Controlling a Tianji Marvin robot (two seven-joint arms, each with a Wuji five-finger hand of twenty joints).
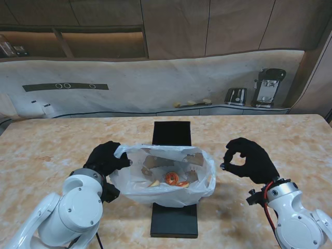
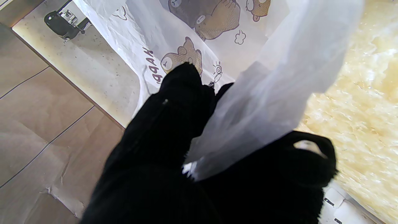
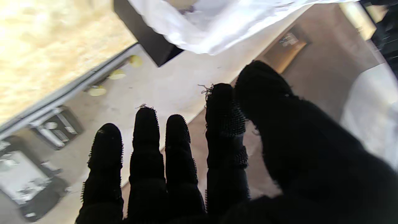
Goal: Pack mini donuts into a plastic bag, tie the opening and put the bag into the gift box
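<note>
A white plastic bag [image 1: 166, 174] printed with brown bears stands open over the black gift box [image 1: 175, 220], whose far part [image 1: 171, 133] shows behind the bag. Inside the bag lie an orange mini donut [image 1: 171, 178] and a couple of paler pieces. My left hand [image 1: 106, 158] is shut on the bag's left rim; in the left wrist view a strip of the bag [image 2: 258, 118] is pinched between the black-gloved fingers [image 2: 180, 102]. My right hand [image 1: 248, 160] hovers to the right of the bag, apart from it, fingers loosely curved and holding nothing [image 3: 217, 149].
The marble table [image 1: 270, 135] stretches to both sides. Behind its far edge is a paper-covered counter with a toaster [image 1: 236, 95] and a coffee machine [image 1: 267, 87]. The right wrist view shows the box corner [image 3: 149, 43] and the bag [image 3: 217, 25].
</note>
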